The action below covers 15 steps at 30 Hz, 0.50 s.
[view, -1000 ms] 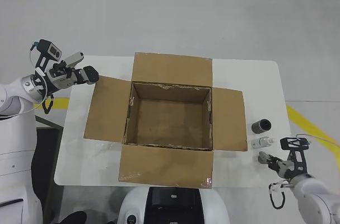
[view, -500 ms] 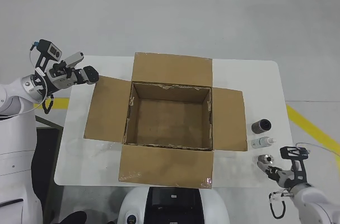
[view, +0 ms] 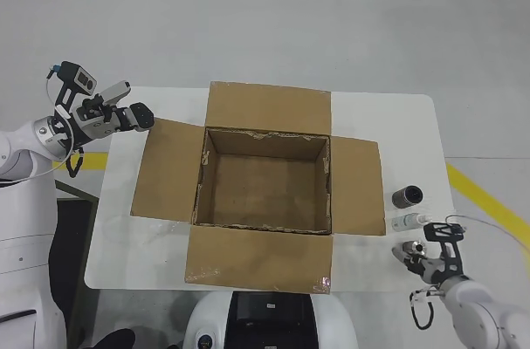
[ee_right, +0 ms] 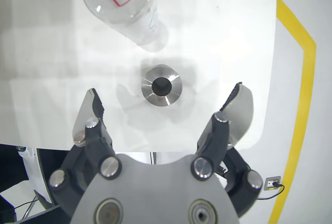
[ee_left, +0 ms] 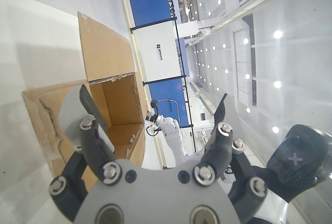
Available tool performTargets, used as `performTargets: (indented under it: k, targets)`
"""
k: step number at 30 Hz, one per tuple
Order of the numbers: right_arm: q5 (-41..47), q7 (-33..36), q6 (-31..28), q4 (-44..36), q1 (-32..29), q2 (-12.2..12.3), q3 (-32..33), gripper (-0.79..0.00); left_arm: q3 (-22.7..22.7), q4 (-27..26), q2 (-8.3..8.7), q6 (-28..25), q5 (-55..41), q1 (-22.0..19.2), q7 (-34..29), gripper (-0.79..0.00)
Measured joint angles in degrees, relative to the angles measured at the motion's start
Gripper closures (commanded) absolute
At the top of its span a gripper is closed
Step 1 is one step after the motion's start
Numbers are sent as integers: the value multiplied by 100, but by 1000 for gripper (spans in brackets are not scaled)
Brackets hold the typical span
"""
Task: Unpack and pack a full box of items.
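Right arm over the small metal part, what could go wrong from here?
1. The metal part is small with sloped, shiny sides. The open right end effector could pinch it off-centre and squirt it toward the nearby edge of the table.
2. The clear bottle sits close beside it, so a descent may bump it.

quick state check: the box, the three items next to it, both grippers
box: open, flaps folded out, nothing inside
left gripper: open, empty, near the box's left flap
right gripper: open, empty, above the metal piece
metal piece: standing on the table, not gripped
bottle: standing, untouched
dark cylinder: standing beside the bottle, untouched
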Motion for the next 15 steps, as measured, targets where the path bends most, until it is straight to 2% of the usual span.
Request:
performTargets:
  k: [3,6,8,10,15]
  targets:
    - [-3,-4,-17,118,125,2,-109,-662,0,0,0,0,0,0,0,-785]
    - [-37,19,-33,227,234,6,-203,-597,0,0,0,0,0,0,0,-785]
    - [-73,37,-36,284,288,11,-234,-520,0,0,0,0,0,0,0,-785]
    - [-82,44,-20,318,315,13,-235,-382,0,0,0,0,0,0,0,-785]
    - [-125,55,20,283,298,21,-192,-268,0,0,0,0,0,0,0,-785]
